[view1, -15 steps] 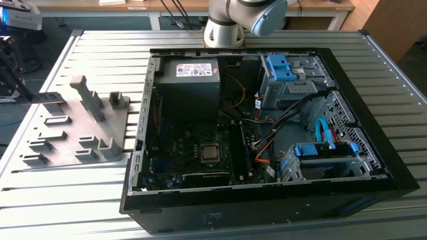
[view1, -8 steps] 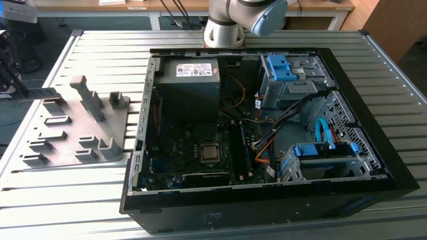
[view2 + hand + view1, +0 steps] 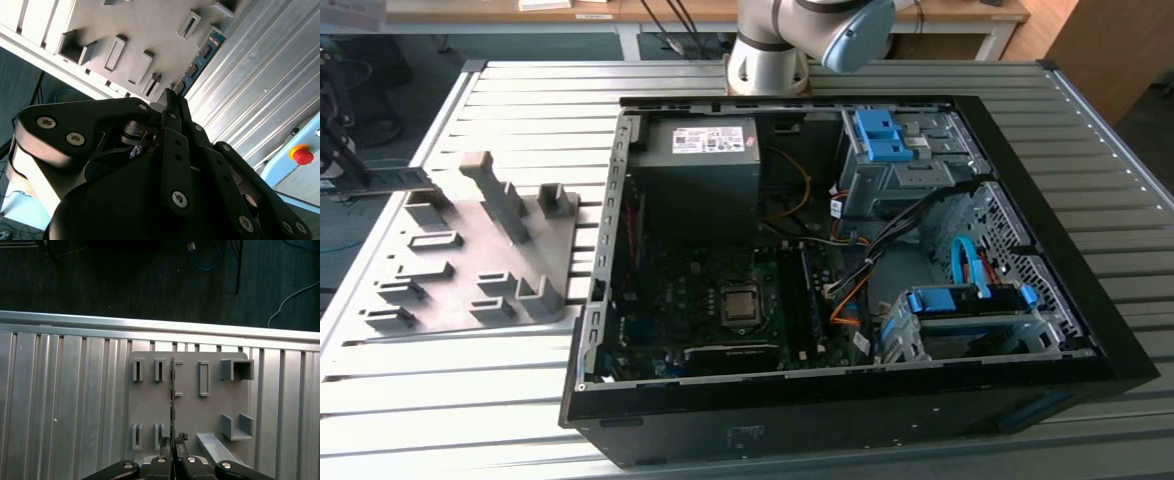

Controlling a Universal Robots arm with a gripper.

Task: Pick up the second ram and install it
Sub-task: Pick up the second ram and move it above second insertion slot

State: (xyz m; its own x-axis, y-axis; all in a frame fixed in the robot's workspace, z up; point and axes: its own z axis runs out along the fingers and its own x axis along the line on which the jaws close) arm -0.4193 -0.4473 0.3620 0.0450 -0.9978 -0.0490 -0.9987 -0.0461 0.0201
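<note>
The second ram (image 3: 201,56) is a thin blue board with dark chips, and my gripper (image 3: 172,98) is shut on one end of it. In the first wrist view the ram (image 3: 172,390) appears edge-on as a thin dark line running out from the gripper (image 3: 173,444). It hangs over the grey slotted holder block (image 3: 200,410), above the row of slots. That holder block (image 3: 480,250) lies on the table at the exterior view's left, beside the open computer case (image 3: 1067,300). The motherboard (image 3: 720,300) lies in the case floor.
The ribbed aluminium table (image 3: 520,100) carries the case and holder. The arm's base (image 3: 774,55) stands behind the case. Cables, drive cages with blue clips (image 3: 881,135) and a power supply (image 3: 700,165) crowd the case. A red stop button (image 3: 302,154) sits beyond the table.
</note>
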